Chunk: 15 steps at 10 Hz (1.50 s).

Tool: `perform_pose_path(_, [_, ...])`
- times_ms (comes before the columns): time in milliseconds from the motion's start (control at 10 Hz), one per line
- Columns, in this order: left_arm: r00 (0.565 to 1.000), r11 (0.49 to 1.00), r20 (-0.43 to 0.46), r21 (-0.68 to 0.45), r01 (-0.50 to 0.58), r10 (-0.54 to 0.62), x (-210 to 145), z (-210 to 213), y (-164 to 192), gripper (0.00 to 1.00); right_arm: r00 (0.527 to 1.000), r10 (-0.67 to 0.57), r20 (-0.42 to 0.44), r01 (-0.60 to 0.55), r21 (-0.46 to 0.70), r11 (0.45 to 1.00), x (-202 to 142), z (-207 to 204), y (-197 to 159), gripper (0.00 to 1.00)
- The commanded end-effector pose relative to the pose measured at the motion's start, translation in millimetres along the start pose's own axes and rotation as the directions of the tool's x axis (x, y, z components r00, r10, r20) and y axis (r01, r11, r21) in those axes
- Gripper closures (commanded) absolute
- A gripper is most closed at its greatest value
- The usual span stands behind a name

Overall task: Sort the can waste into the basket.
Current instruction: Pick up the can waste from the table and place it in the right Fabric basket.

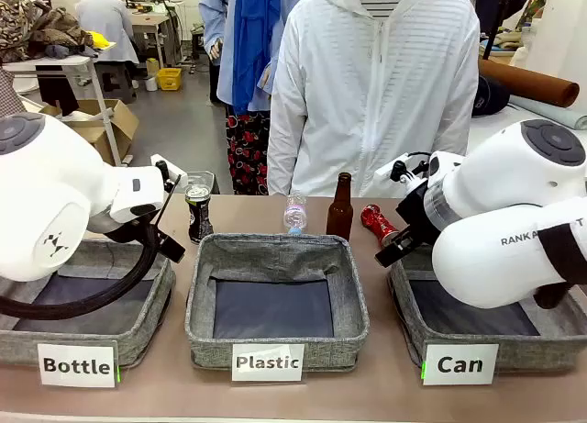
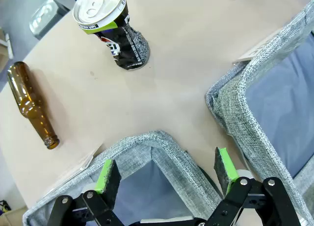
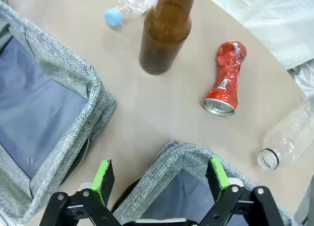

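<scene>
The red dented can [image 1: 378,223] lies on the table behind the basket labelled "Can" [image 1: 532,351]. In the right wrist view this red can [image 3: 225,79] lies beyond the basket's grey corner [image 3: 179,157]. My right gripper [image 3: 159,179] hangs open and holds nothing over that corner, and it also shows from the front [image 1: 393,249]. The black can with a silver top [image 1: 198,212] stands upright at the back left. In the left wrist view that black can [image 2: 115,32] is well ahead of my left gripper [image 2: 167,174], which is open and holds nothing.
Grey baskets labelled "Bottle" [image 1: 138,336] and "Plastic" [image 1: 197,327] stand left and centre. A brown bottle [image 1: 340,207] stands upright and another [image 2: 32,104] lies flat. Clear plastic bottles [image 1: 295,212] [image 3: 289,138] lie on the table. A person in a white jacket [image 1: 376,83] stands at the far side.
</scene>
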<state>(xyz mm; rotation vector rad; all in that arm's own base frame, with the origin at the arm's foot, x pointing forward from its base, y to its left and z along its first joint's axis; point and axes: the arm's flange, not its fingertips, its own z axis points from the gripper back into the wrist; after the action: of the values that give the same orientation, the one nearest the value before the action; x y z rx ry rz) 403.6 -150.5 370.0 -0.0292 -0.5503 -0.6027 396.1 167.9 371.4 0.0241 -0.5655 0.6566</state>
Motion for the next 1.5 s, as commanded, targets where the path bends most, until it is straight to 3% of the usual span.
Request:
perform_pose_path(0, [1.0, 1.0, 0.0, 0.0, 0.0, 0.0, 0, 0, 0, 0.0, 1.0, 0.0, 0.0, 0.0, 0.0, 1.0, 0, 0, 0, 0.0])
perform_pose_path(1300, [1.0, 1.0, 0.0, 0.0, 0.0, 0.0, 0, 0, 0, 0.0, 1.0, 0.001, 0.0, -0.001, 0.0, 1.0, 0, 0, 0, 0.0])
perform_pose_path(1400, [0.996, 0.999, 0.09, -0.054, 0.005, 0.0, 7, 45, -3, 0.0, 1.0, -0.013, 0.012, 0.012, 0.06, 0.998, 11, 39, -3, 0.0])
